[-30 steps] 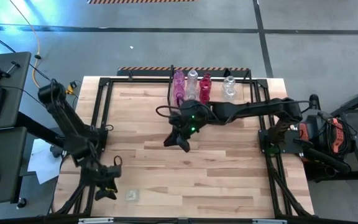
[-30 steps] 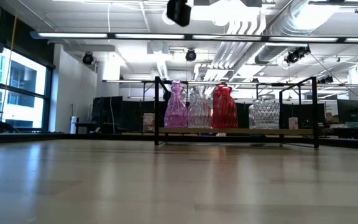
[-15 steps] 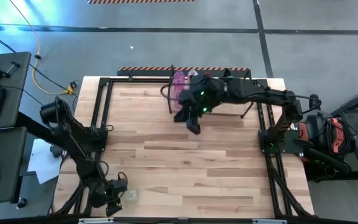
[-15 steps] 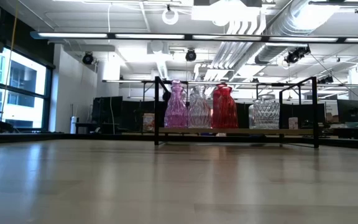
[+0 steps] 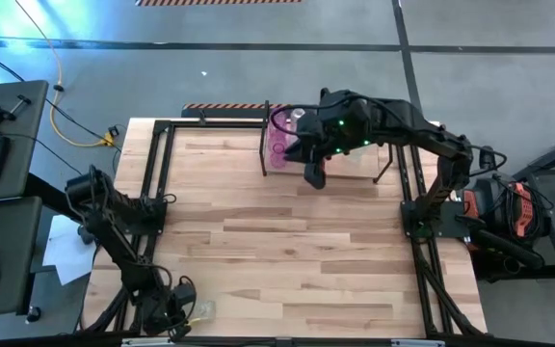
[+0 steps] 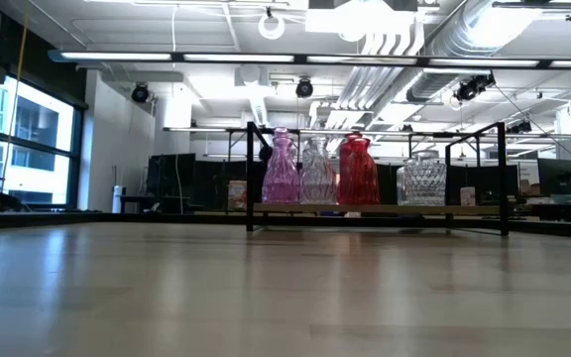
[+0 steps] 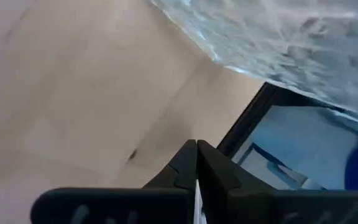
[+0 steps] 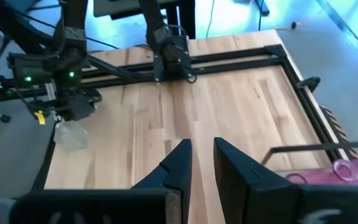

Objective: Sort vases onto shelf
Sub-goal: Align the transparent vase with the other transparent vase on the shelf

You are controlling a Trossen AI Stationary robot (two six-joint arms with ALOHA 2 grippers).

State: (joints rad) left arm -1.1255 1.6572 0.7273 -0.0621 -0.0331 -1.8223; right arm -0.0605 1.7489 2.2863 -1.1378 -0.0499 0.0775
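Right hand is up over the shelf now, hanging above the front edge of the rack at the far side of the surface, and it is carrying nothing: the right wrist view shows its two fingers a narrow gap apart with bare wood between them. A second ago that hand was out over the middle of the surface; half a second ago it had swung back to the rack's left end, and now the arm arches right across the top of the rack, hiding most of what stands there from above. Only the pink vase and the top of the clear bottle peek out at the left.

From table height the row reads cleanly: pink vase, clear bottle, red vase and the squat clear vase, all upright on the board, the first three close together, the fourth set a little apart. That row looks the same in all three low shots, so nothing on the shelf has been disturbed.

Left hand has dropped to the near-left corner, lower than a second ago, right beside a small clear object lying there. Its fingers are pressed together, nothing between them.

My read: four pieces are shelved, the right arm is between jobs, and the clear object by the left hand may be next
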